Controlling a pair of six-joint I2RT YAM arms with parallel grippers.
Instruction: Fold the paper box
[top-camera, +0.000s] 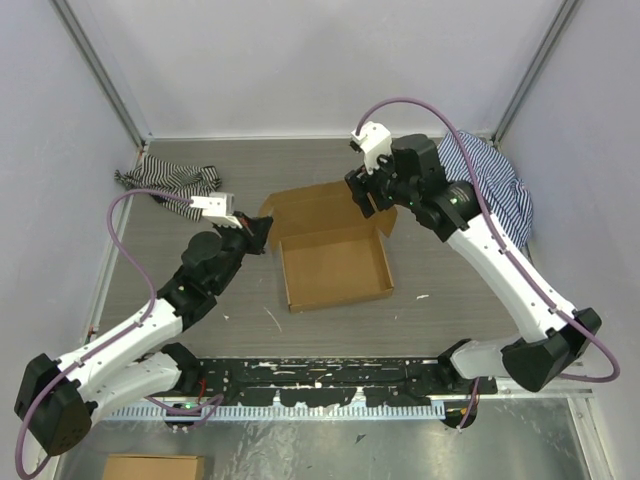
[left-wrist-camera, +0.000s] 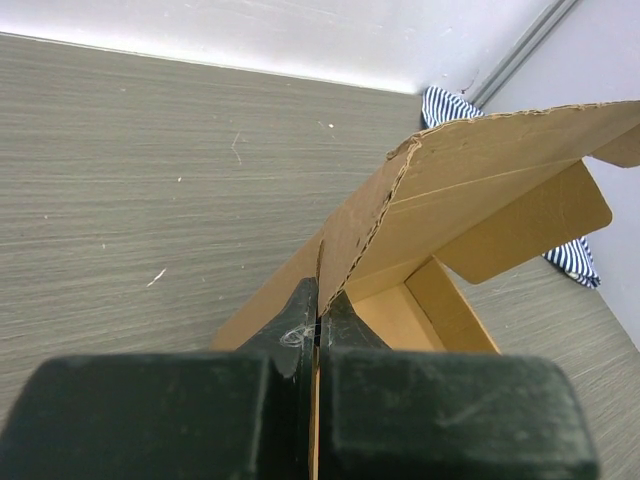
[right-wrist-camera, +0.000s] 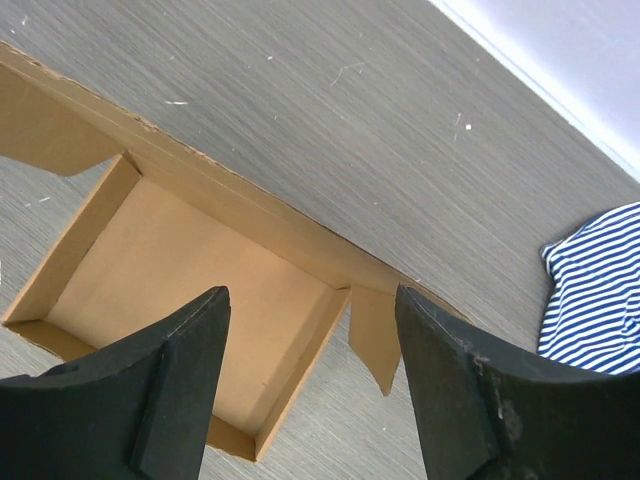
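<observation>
Brown paper box (top-camera: 335, 270) (left-wrist-camera: 480, 180) (right-wrist-camera: 190, 290) is sitting mid-table (top-camera: 240, 310), its shallow tray already formed and its lid panel tilting up behind it. The left gripper (top-camera: 255, 232) (left-wrist-camera: 317, 320) is pinching the lid's left edge, jaws pressed tight on the cardboard. The right gripper (top-camera: 365, 195) (right-wrist-camera: 310, 295) is hovering over the lid's right end, fingers spread wide and gripping nothing. Two striped cloths (top-camera: 170, 180) (top-camera: 495, 185) are lying near the table's far corners.

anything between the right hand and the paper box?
Nothing. In the right wrist view the open right hand looks down at a slant onto the paper box; the gap is bare.
</observation>
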